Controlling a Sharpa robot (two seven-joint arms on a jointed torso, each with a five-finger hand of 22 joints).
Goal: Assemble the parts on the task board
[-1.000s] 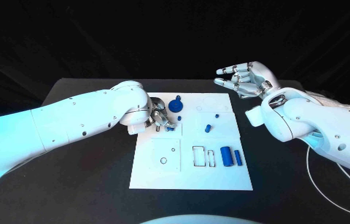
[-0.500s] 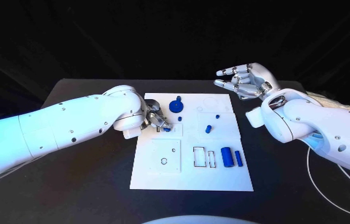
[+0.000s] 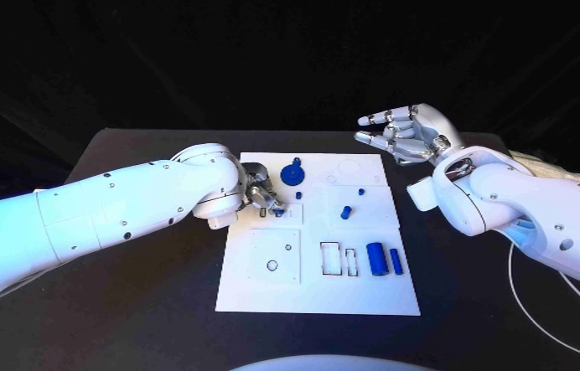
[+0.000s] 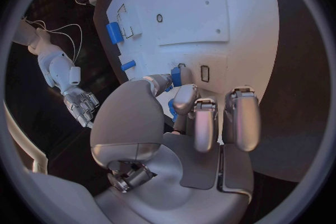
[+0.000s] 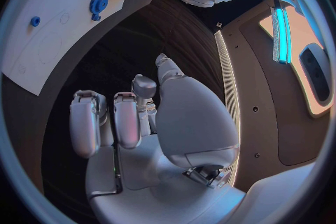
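Over the task board's (image 3: 317, 296) left edge, the left robot hand (image 3: 261, 193) pinches a small blue part (image 4: 176, 76), apparently to seat it; the right robot hand (image 3: 407, 134) hovers empty, fingers apart, off the board.

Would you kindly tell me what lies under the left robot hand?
The left robot hand pinches a small blue part over the task board; the board beneath its palm is covered.

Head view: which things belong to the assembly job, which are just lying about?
Job:
- task board
- blue gear
- large blue cylinder
- slim blue bar
- small blue pegs
- left hand, fingers on a blue part

Lying about:
- white cable
- right hand, idle off the board
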